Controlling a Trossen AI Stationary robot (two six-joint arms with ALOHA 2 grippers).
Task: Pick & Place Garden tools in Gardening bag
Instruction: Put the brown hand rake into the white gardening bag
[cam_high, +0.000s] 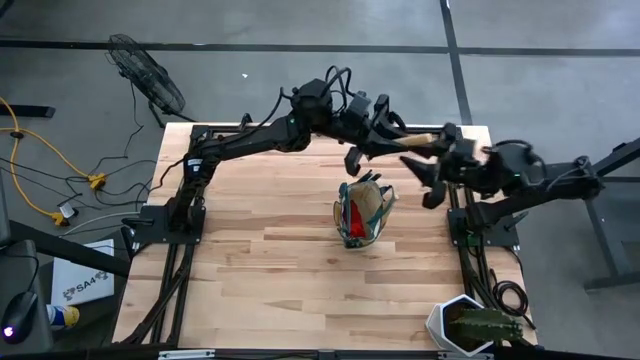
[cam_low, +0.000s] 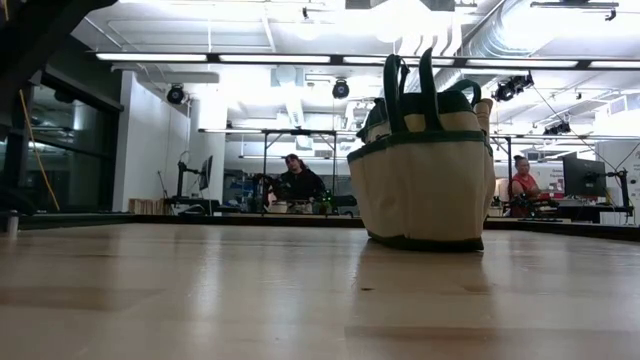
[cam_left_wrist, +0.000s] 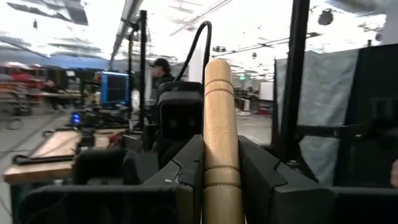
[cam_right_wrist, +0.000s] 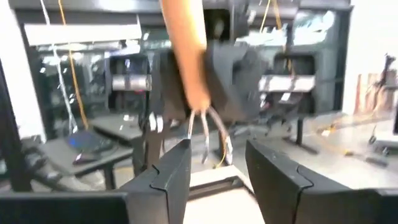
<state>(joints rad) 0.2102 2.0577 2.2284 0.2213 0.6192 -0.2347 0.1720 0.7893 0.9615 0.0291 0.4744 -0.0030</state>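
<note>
The gardening bag (cam_high: 362, 212) (cam_low: 425, 170) stands upright on its base at the middle of the table, with a red piece (cam_high: 352, 228) and dark tool handles (cam_high: 370, 181) showing in it. High above the table's far right part, a wooden-handled fork (cam_high: 420, 140) hangs between both arms. My left gripper (cam_high: 392, 140) (cam_left_wrist: 221, 146) is shut on its handle. My right gripper (cam_high: 430, 180) (cam_right_wrist: 214, 149) stands open just short of the fork's metal tines (cam_right_wrist: 208, 134), touching nothing. My left gripper pinches the fork's wooden handle (cam_left_wrist: 219, 168) between its two fingers. The rounded free end (cam_left_wrist: 217, 68) sticks out well past the fingers. The fork is lifted clear of the table and the bag, with its tines toward my right gripper.
A spiky green plant in a white hexagonal pot (cam_high: 470, 325) stands at the table's near right corner. Bare wood lies left of and in front of the bag. People (cam_low: 298, 180) sit in the room beyond the far edge.
</note>
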